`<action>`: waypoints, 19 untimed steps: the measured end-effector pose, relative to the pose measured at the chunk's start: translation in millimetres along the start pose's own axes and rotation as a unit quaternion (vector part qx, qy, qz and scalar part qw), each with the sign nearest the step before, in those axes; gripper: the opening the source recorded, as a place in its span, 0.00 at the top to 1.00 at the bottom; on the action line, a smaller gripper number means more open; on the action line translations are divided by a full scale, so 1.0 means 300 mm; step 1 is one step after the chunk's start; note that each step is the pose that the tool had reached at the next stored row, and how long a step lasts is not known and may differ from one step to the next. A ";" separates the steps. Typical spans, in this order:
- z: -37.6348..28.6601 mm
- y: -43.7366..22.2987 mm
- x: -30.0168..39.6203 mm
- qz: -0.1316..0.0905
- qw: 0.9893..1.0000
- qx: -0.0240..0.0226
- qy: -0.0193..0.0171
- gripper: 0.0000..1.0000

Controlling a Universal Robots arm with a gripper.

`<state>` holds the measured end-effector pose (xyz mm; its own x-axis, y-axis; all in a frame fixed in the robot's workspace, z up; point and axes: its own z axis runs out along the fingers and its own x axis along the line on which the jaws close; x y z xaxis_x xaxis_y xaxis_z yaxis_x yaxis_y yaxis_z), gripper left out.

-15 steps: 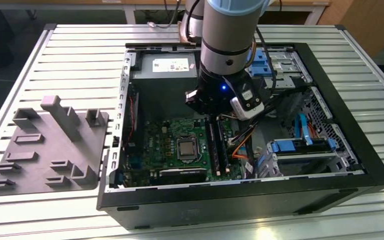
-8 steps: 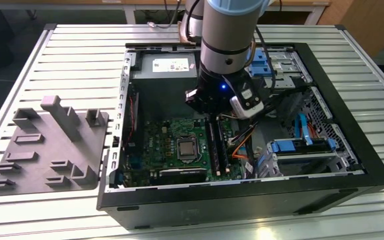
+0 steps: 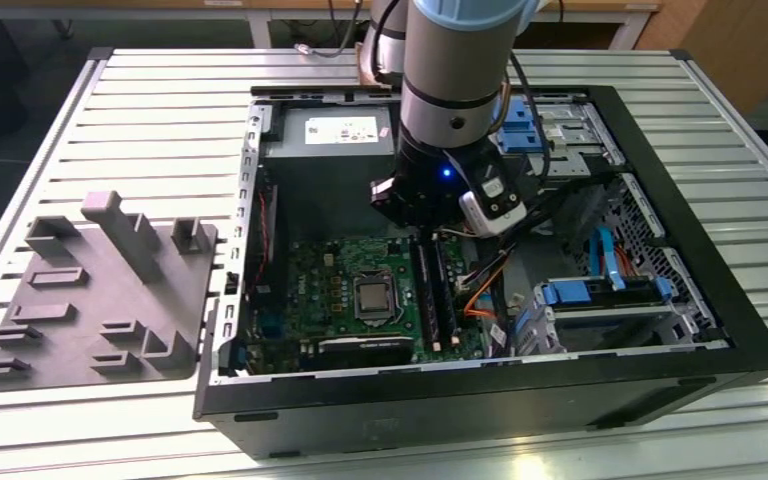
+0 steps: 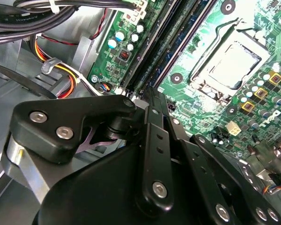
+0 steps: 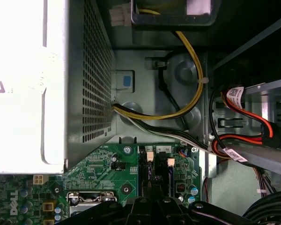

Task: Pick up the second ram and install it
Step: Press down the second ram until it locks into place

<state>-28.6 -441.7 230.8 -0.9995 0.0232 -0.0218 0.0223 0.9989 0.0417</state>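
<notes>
The second ram point(image 3: 427, 290) is a long dark stick standing in the black slots of the green motherboard point(image 3: 324, 275) inside the open computer case. In the second wrist view its dark-blue edge point(image 4: 175, 47) runs away from my fingertips. My gripper point(image 3: 418, 232) is down inside the case over the stick's far end. Both wrist views show the black fingers point(image 4: 152, 122) drawn together to a narrow tip, shut, with nothing held between them. That tip point(image 5: 150, 190) sits at the slot point(image 5: 150, 172). Whether it touches the stick I cannot tell.
A grey plastic holder tray point(image 3: 91, 290) lies on the slatted table at the exterior view's left. Inside the case are the processor socket point(image 3: 375, 297), the power supply point(image 5: 18, 84), yellow and red cables point(image 5: 187, 93) and blue drive brackets point(image 3: 584, 292). The case walls point(image 3: 491, 400) stand around the arm.
</notes>
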 end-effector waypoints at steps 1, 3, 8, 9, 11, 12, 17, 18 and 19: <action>0.000 0.000 0.000 0.000 1.000 0.000 0.000 0.89; 0.002 0.000 0.000 0.000 1.000 0.000 0.000 0.89; 0.004 0.000 0.000 0.000 1.000 0.000 0.000 0.89; 0.004 0.000 0.000 0.000 1.000 0.000 0.000 0.89; 0.006 0.000 0.000 0.000 1.000 0.000 0.000 0.89; 0.007 0.000 0.000 0.000 1.000 0.000 0.000 0.89; 0.010 0.000 0.000 0.000 1.000 0.000 0.000 0.89; 0.012 0.000 0.000 0.000 1.000 0.000 0.000 0.89; 0.013 0.000 0.000 0.000 1.000 0.000 0.000 0.89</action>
<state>-28.6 -441.7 227.0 -0.9995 0.0232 -0.0219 0.0223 0.9989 0.0419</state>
